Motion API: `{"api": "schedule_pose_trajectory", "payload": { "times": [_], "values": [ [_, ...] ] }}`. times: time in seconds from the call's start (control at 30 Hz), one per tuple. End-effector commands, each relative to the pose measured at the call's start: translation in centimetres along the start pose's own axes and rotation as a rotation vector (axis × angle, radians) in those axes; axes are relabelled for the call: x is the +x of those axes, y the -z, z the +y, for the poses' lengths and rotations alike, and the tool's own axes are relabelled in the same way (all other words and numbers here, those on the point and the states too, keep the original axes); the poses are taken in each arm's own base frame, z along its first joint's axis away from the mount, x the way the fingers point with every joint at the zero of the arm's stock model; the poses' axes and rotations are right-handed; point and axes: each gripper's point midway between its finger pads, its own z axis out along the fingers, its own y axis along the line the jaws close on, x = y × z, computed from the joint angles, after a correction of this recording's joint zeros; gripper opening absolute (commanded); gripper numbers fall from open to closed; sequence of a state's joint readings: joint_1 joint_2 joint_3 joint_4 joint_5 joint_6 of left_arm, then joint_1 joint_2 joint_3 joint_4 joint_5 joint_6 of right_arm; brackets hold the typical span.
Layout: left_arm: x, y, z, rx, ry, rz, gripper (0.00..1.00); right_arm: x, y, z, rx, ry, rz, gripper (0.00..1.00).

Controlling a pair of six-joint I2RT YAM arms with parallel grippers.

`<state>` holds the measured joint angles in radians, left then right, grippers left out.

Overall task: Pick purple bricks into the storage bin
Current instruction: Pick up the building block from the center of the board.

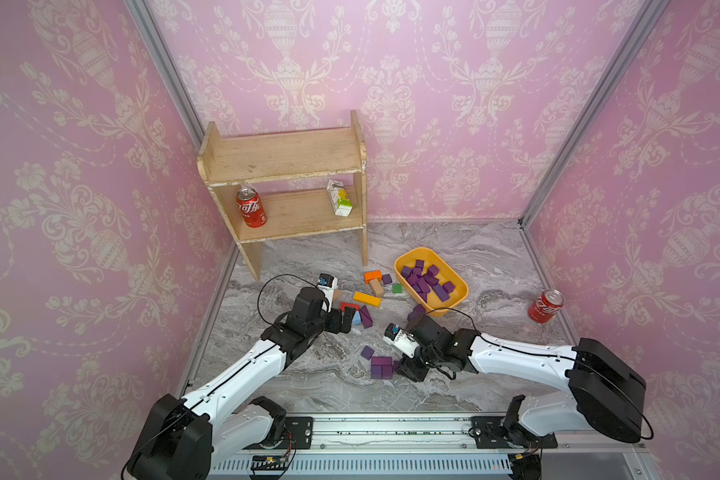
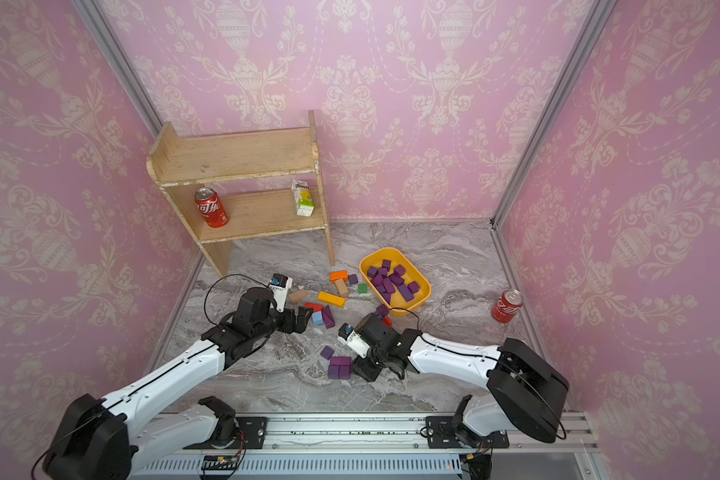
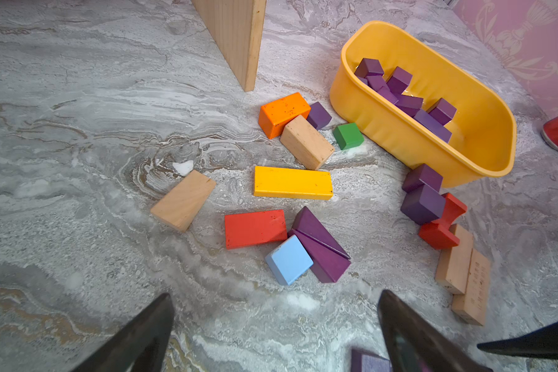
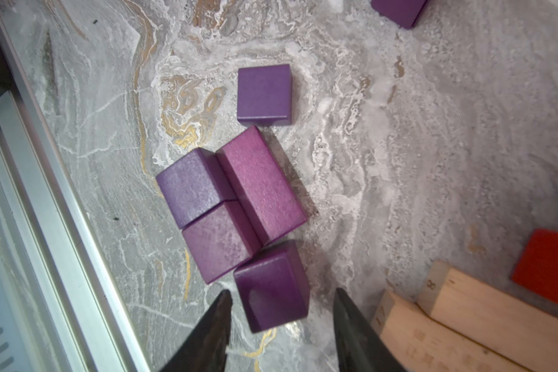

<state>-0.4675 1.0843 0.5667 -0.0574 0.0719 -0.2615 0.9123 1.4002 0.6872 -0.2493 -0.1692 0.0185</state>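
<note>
On the marbled surface (image 4: 432, 128) my right gripper (image 4: 281, 291) stands part-open astride a loose purple cube (image 4: 271, 286), left gripper (image 3: 276, 293) spread empty, so next I'd clench, lift and carry to the storage bin (image 1: 424, 251) beyond.

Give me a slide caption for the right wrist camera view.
Right end effector straddling one purple brick, with more purple bricks clustered just beyond it on the marble tabletop.

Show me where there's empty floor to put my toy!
Bare marble: between the storage bin and the floor's red can, and behind the bin to the back wall. The shelf's top board is bare. Crowded: coloured blocks between shelf and bin, purple bricks near the front.
</note>
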Motion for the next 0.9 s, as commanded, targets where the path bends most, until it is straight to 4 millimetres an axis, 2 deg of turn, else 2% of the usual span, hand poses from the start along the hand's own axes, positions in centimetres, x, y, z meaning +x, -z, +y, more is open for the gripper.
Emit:
{"api": "schedule_pose_trajectory", "payload": {
  "times": [0.0,0.33,0.87],
  "values": [
    [-0.1,0.1,0.4,-0.023,0.007,-0.013,0.99,0.7,-0.1,-0.1,0.016,0.007,0.025,0.52],
    [0.0,0.2,0.5,-0.029,0.006,-0.014,0.99,1.1,-0.4,0.8,-0.003,0.03,0.042,0.52],
    [0.1,0.3,0.6,-0.033,0.005,-0.012,0.99,1.4,-1.8,-0.1,0.062,0.032,0.1,0.5]
  ]
}}
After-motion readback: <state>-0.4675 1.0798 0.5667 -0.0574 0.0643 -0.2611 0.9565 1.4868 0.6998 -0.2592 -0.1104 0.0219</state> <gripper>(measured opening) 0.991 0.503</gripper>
